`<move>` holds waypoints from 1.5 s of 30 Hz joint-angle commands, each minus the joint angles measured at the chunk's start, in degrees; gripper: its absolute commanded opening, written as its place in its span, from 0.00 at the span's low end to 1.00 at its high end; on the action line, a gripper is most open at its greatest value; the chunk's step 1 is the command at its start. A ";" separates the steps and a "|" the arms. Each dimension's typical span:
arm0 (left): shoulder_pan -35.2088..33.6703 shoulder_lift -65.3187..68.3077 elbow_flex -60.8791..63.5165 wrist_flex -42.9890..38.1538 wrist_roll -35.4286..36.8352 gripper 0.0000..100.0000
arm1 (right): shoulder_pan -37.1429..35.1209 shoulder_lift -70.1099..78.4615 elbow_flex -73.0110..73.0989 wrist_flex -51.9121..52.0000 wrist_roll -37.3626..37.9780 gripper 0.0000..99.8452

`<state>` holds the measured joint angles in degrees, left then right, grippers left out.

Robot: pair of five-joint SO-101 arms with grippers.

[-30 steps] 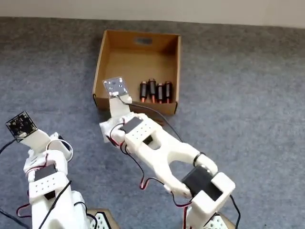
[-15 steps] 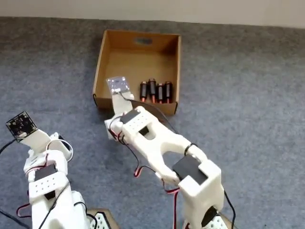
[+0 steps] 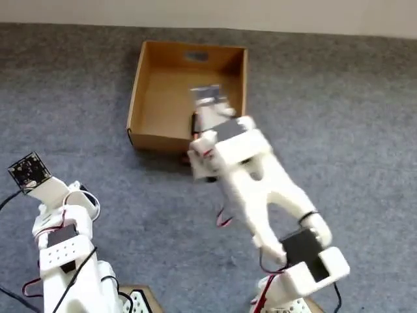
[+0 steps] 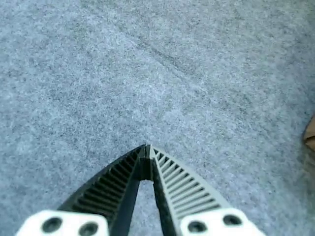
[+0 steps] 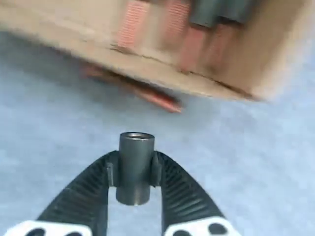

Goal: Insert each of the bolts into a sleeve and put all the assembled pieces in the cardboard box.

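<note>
The right pincer (image 5: 134, 166) is clamped on a dark sleeve (image 5: 136, 147). The sleeve stands between the pincer's ribbed fingers (image 5: 88, 196), with its open end poking out past the tips. Just beyond the sleeve, a coppery bolt (image 5: 153, 98) lies on the grey table (image 5: 246, 162), close along the outer wall of the cardboard box (image 5: 98, 37). Farther on, inside the box, the assembled pieces (image 5: 197, 44) lie side by side, too blurred for detail. The left pincer (image 4: 146, 151) has its tips pressed together over the table, well apart from the box.

Right arm (image 3: 251, 163) stretched forward — jaws clamped on a sleeve (image 5: 134, 167), left arm (image 3: 65, 241) folded back, jaws closed.
</note>
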<state>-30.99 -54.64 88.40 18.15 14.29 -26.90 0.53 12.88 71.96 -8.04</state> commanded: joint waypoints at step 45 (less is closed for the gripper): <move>2.07 0.04 -2.59 -1.05 0.09 0.03 | 21.49 -21.85 33.01 -10.15 23.82 0.01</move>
<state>-30.20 -54.64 88.40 18.15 14.29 -5.98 -11.60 46.64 58.68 15.16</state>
